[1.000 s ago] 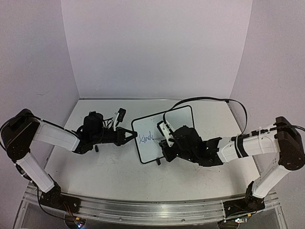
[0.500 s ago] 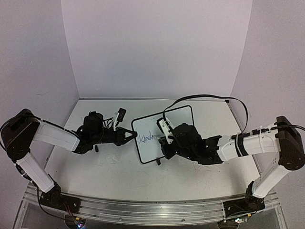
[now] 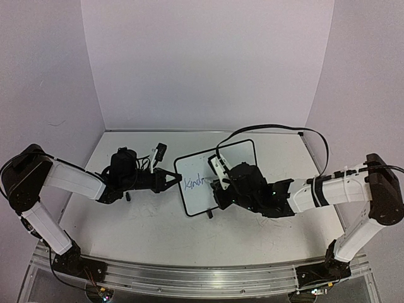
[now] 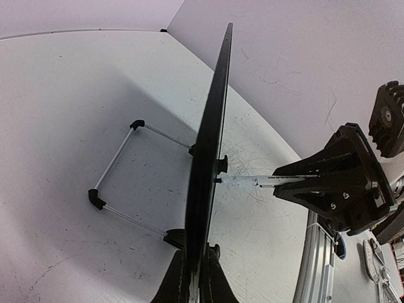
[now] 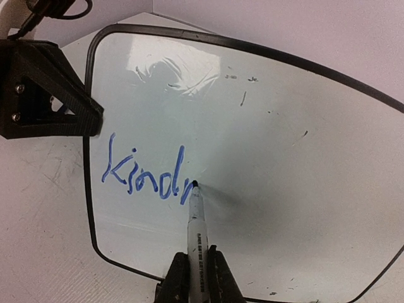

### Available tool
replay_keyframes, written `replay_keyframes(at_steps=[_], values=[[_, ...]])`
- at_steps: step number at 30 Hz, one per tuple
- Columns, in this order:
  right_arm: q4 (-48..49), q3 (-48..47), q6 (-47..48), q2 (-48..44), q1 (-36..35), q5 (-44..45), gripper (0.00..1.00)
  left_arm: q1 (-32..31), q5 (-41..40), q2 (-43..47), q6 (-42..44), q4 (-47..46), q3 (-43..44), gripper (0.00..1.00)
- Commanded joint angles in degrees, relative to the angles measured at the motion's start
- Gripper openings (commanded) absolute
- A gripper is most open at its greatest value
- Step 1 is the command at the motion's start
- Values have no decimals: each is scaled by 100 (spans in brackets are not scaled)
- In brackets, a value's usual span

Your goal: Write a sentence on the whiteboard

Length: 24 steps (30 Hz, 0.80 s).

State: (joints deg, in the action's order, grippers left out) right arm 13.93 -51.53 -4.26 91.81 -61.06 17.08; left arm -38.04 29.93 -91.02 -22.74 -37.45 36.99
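The whiteboard (image 3: 238,153) stands tilted mid-table, seen face-on (image 5: 284,145) in the right wrist view and edge-on (image 4: 213,132) in the left wrist view. My left gripper (image 3: 177,179) (image 4: 197,260) is shut on the board's left edge. It also shows as a black wedge (image 5: 53,95) in the right wrist view. My right gripper (image 3: 218,185) (image 5: 197,264) is shut on a white marker (image 5: 197,230) (image 4: 249,181). The marker's tip touches the board. The sentence (image 5: 142,172) (image 3: 194,182) is blue and reads "Kind" plus the start of another letter.
The board's wire stand (image 4: 117,170) rests on the scuffed tabletop behind it. A black cable (image 3: 278,130) loops over the board's far side to the right arm. Purple walls close the back and sides. A metal rail (image 3: 189,276) runs along the near edge.
The right gripper and marker have shifted slightly right along the board, and a new blue stroke has appeared after "Kind". The left arm has not moved.
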Motion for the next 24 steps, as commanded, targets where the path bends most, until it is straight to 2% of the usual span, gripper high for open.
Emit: replay_keyframes(at_steps=[1,15,24], values=[[25,-121,-46,21,66,255,0,20,39,181,15,91,-37,0],[-84,295,-274,26,50,-58,0,24,22,199,15,93,-62,0],[-119,229,-245,-21,57,11,0,17,21,190,8,97,-55,0]])
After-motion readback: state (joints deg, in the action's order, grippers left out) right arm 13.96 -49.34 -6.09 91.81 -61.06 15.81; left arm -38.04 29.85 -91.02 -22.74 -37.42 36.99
